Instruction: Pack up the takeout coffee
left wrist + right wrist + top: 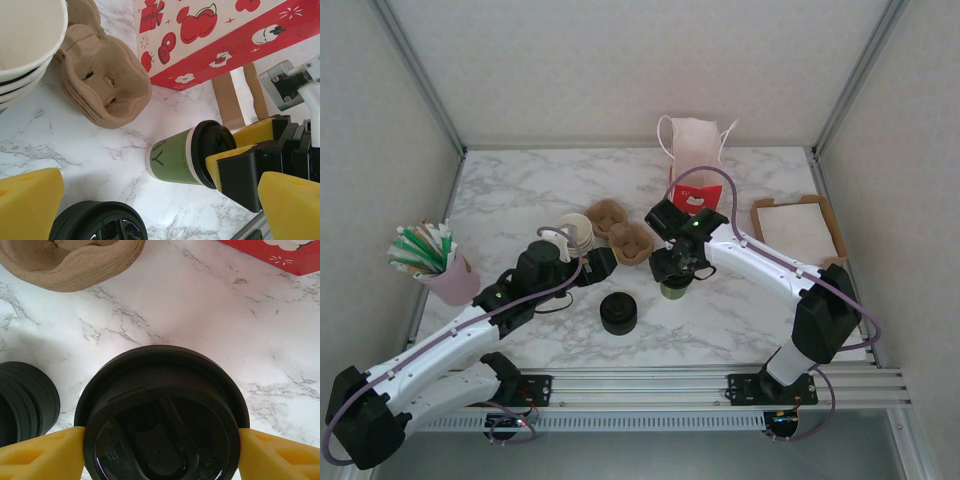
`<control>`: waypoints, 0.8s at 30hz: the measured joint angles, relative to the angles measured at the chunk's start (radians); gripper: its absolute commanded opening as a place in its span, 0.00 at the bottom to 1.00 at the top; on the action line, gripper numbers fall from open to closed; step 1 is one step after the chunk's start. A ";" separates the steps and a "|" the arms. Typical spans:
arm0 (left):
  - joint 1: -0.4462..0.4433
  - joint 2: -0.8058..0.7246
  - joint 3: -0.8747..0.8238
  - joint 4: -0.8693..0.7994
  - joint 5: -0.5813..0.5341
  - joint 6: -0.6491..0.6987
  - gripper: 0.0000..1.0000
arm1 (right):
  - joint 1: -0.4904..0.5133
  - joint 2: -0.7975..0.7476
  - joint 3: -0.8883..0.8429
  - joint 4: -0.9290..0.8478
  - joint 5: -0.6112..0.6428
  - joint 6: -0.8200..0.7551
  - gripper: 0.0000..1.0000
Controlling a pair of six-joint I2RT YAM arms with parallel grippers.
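Note:
The takeout coffee (673, 291) is a small olive-green paper cup (177, 159) with a round black lid (162, 410), and it stands upright on the marble table just right of centre. My right gripper (676, 272) comes down from above and is shut on the lid. In the right wrist view its yellow fingertips (47, 455) press both sides of the lid rim, with the right gripper (161, 456) centred over it. My left gripper (604, 263) is open a short way left of the cup, with nothing between its yellow fingers (27, 205).
A stack of brown pulp cup carriers (623, 238) and a stack of lidless cups (577, 233) lie behind my left gripper. A black stack of lids (618, 313) sits in front. A red-printed paper bag (696, 165) stands at the back, a flat box (798, 228) at the right, and a straw holder (440, 268) at the left.

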 measured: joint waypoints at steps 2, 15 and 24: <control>0.000 0.000 0.000 0.000 0.000 0.000 1.00 | 0.000 0.001 0.000 0.000 0.000 0.000 0.76; 0.000 0.013 0.000 0.000 0.000 0.000 1.00 | -0.004 0.024 0.000 0.003 -0.007 0.000 0.75; 0.000 0.014 0.000 0.000 0.000 0.000 0.99 | -0.004 0.017 -0.027 0.032 -0.014 0.000 0.75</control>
